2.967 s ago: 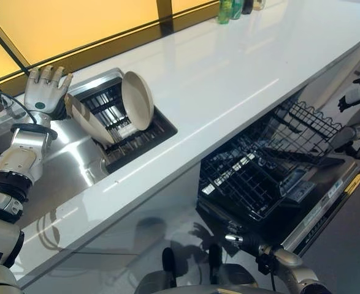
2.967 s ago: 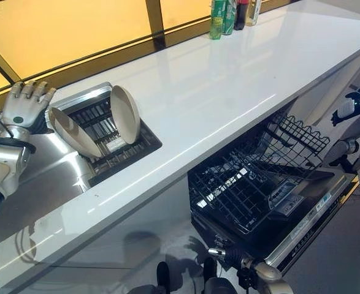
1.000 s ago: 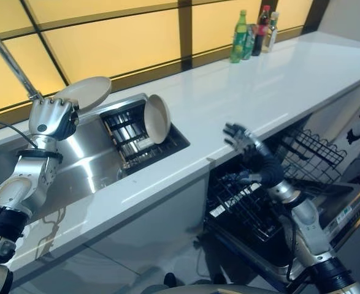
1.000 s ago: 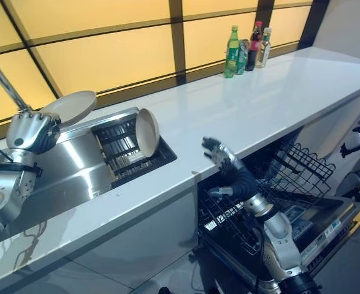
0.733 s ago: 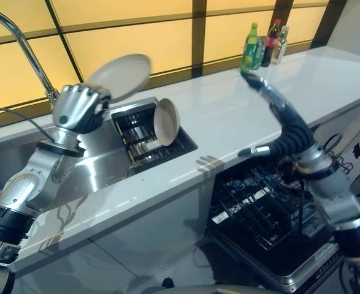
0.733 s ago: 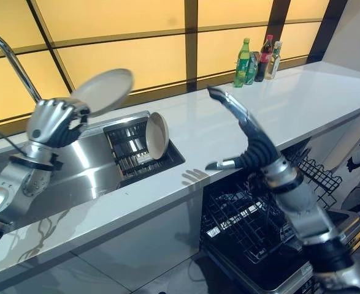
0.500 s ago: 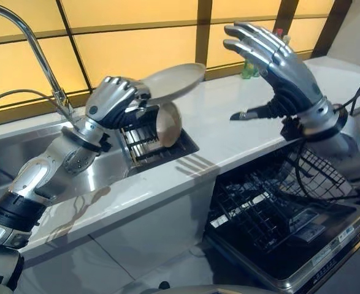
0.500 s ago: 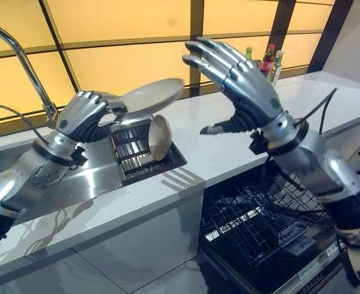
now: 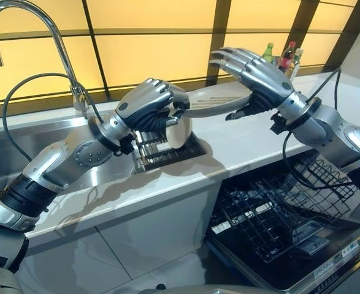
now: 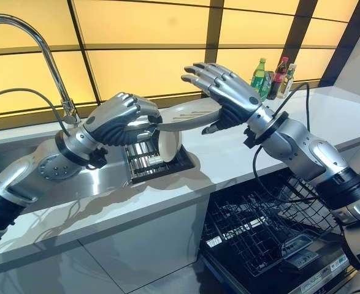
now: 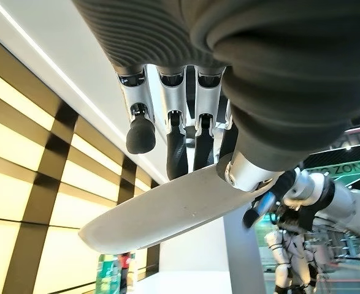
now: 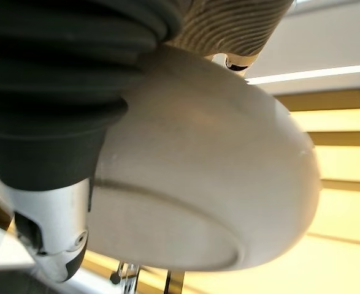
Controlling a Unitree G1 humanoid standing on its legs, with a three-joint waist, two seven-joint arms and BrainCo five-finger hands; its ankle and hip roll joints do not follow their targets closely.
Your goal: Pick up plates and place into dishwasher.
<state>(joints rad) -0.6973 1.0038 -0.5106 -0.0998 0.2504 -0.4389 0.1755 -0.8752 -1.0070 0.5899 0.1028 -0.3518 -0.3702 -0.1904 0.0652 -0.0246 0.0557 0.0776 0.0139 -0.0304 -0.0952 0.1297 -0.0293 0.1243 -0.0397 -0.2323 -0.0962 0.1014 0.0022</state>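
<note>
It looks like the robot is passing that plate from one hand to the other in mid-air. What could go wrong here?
The left hand pinches the plate only at its rim, and the right hand is open. Released early, it could drop onto the counter. It could also knock the second plate standing in the sink rack.

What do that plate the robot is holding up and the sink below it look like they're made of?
The plate, pinched in the left hand, looks like glazed ceramic or stoneware: cream, matte, with a raised foot ring underneath. It could be melamine. The sink looks like brushed stainless steel, grey with streaky reflections.
</note>
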